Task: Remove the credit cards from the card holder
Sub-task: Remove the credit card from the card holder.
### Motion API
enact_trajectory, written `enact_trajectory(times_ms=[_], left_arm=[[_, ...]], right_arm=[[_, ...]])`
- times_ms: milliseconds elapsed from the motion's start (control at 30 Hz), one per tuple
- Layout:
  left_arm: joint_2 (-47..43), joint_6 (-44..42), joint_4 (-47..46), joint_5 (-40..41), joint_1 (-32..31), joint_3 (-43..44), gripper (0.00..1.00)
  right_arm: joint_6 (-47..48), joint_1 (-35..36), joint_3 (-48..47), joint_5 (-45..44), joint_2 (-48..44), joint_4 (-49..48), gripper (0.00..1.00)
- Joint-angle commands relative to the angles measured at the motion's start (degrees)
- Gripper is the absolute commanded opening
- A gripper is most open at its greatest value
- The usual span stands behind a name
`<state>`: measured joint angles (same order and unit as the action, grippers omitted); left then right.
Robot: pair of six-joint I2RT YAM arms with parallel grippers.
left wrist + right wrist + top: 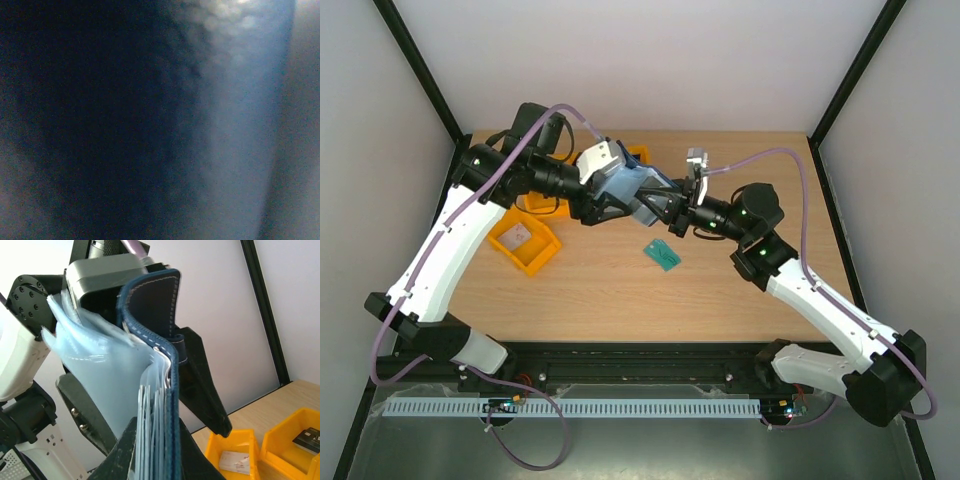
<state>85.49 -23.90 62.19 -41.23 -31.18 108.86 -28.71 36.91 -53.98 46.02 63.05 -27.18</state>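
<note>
The card holder (632,186) hangs above the table's middle between both arms. In the right wrist view its navy cover (150,305) stands upright, with pale blue lining and clear sleeves fanned beside it. My right gripper (159,432) is shut on the lower edge of the cover and sleeves. The left gripper (626,204) faces it from the other side, its black fingers (201,385) spread wide to either side of the holder. The left wrist view shows only a navy and pale blur of the holder (100,125). No credit cards show clearly in the sleeves.
A teal-green card (663,254) lies on the wood below the grippers. An orange bin (525,241) with a pale card stands at the left, and more orange bins (640,155) sit behind the arms. Two bins (235,442) hold a pale and a dark card.
</note>
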Motion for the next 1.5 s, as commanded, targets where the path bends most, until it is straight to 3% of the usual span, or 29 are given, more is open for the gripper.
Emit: enact_trajectory(times_ms=[0, 67, 167, 233, 400, 533, 733, 1000, 1467], left_arm=[[0.6, 1.0, -2.1, -1.9, -0.3, 0.3, 0.65], [0.7, 1.5, -2.3, -3.8, -0.3, 0.3, 0.52], [0.6, 1.8, -2.3, -6.3, -0.3, 0.3, 0.21], [0.5, 1.8, -2.1, -6.9, -0.3, 0.4, 0.03], [-0.5, 2.3, -1.6, -11.7, 2.6, 0.5, 0.02], [-1.5, 1.1, -0.1, -14.8, 5.1, 1.7, 0.02], [-2.0, -1.1, 1.9, -17.5, 5.2, 2.2, 0.02], [-2.3, -3.3, 3.8, -18.6, 5.2, 3.5, 0.02], [-1.8, -2.8, 3.3, -19.5, 4.5, 0.7, 0.02]], right_arm=[[0.0, 0.7, -2.8, 1.4, -0.2, -0.8, 0.02], [0.1, 0.7, -2.8, 2.4, -0.2, -0.5, 0.02], [0.4, 0.7, -3.1, 3.5, -0.2, 0.6, 0.03], [1.4, 0.7, -3.5, 3.3, -0.6, 2.7, 0.18], [7.9, -0.2, -2.3, 0.7, -4.9, 9.4, 0.66], [11.1, -3.3, 1.1, 2.1, -7.7, 12.1, 0.81], [12.3, -4.8, 1.3, 2.8, -6.9, 14.0, 0.77], [13.6, -4.9, 0.6, -0.3, -6.2, 15.3, 0.57], [8.7, -5.0, -1.0, 3.7, -3.5, 10.4, 0.56]])
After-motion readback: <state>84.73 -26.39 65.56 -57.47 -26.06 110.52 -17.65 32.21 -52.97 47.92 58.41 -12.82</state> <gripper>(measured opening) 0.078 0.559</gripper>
